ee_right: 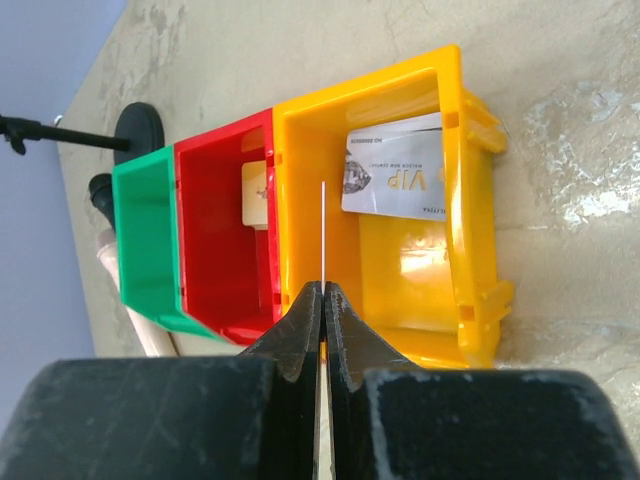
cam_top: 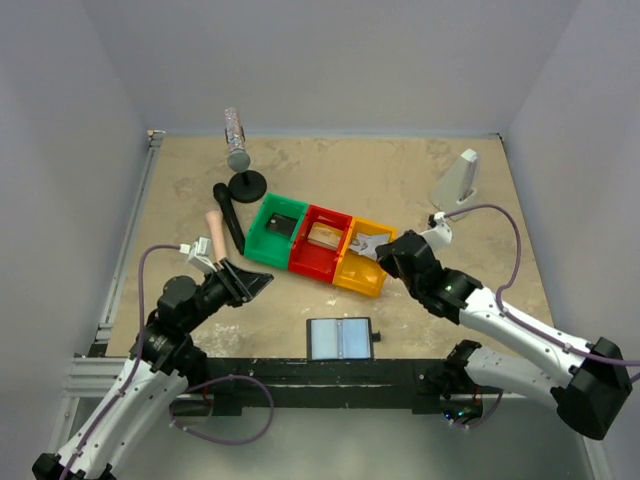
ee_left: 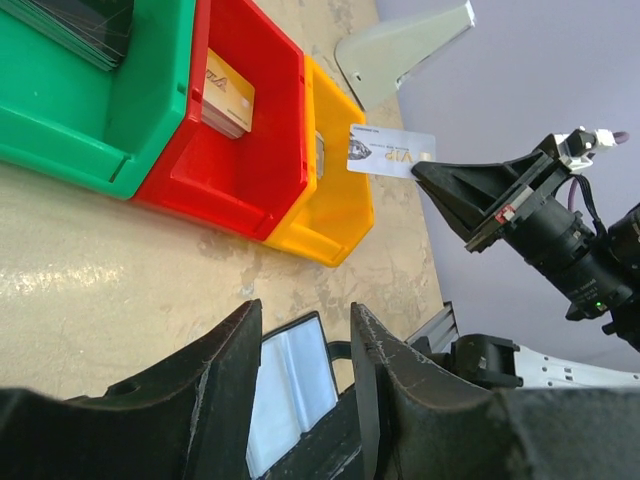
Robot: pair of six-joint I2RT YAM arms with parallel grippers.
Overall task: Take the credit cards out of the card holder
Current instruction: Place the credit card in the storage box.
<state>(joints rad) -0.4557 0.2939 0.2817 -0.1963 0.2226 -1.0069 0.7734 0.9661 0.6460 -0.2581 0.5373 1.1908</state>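
Three bins (cam_top: pixel 305 262) hold cards; right gripper (ee_right: pixel 322 290) pinches another card (ee_left: pixel 390 152), left gripper (ee_left: pixel 305 330) part open; card holder (cam_top: pixel 340 339) at 6 o'clock seems empty.

White arms (cam_top: pixel 520 333), black fingers (ee_left: pixel 215 400), purple cables (cam_top: pixel 518 248)

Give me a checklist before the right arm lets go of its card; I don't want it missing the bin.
1. Grip: right gripper shut on the held VIP card: ok.
2. Aim: held VIP card above the yellow bin, not the red bin: ok, though close to their shared wall.
3. Room in the yellow bin: ok; a second VIP card leans inside.
4. Clearance: left gripper open, away from the bins: ok.
5. More cards left in the card holder: cannot tell.
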